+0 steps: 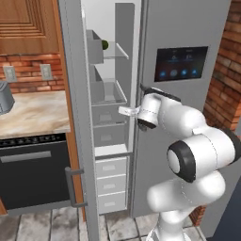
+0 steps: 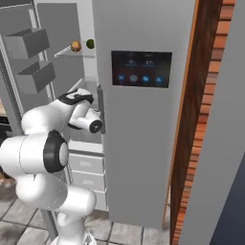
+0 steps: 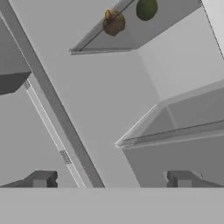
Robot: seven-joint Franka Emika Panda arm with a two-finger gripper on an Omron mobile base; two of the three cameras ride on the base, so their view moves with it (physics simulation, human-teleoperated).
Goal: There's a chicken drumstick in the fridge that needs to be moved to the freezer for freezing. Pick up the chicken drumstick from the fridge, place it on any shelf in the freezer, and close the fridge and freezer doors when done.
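Observation:
An onion-like item (image 2: 75,46) (image 3: 113,22), a small orange-tan lump, lies on an upper glass shelf (image 3: 131,37) inside the open freezer (image 1: 110,94). A dark green ball (image 2: 90,44) (image 1: 104,45) sits right beside it. My gripper (image 1: 125,111) (image 3: 111,179) is open with nothing between its fingers. It hangs at mid height in the freezer opening, well below that shelf and beside the shut touchscreen door (image 1: 188,122) (image 2: 143,143). The plain grey door (image 1: 77,117) stands swung open on the left.
White drawers (image 1: 111,183) fill the bottom of the freezer. Grey bins (image 2: 28,43) hang on the open door. A stone counter (image 1: 33,113) over a black appliance (image 1: 33,174) lies left, and a brick wall (image 1: 226,70) stands right.

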